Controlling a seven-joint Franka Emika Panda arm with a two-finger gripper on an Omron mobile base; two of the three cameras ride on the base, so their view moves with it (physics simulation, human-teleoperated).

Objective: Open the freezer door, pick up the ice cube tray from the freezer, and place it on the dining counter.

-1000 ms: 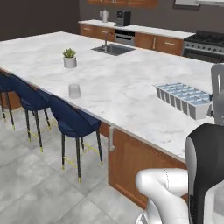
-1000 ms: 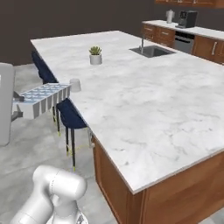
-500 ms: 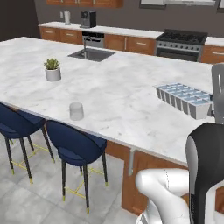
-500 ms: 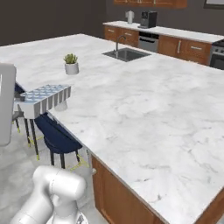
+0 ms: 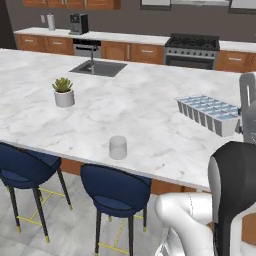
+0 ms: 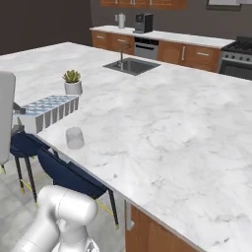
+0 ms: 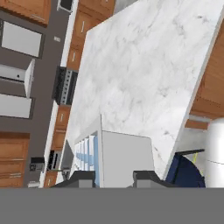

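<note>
The gripper (image 7: pixel 113 177) is clamping one end of the ice cube tray (image 5: pixel 209 114), carrying it at three o'clock above the dining counter (image 5: pixel 140 112); fetching looks finished, setting it down is remaining

2 base cams look fwd/down over dining counter (image 5: pixel 150 115) from L & R; hand cam close along tray.

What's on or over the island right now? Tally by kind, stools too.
Ice cube tray: 1, held in the fingers above the dining counter
Glass cup: 1
Potted plant: 1
Sink: 1
Blue stools: 3
Total: 7
</note>
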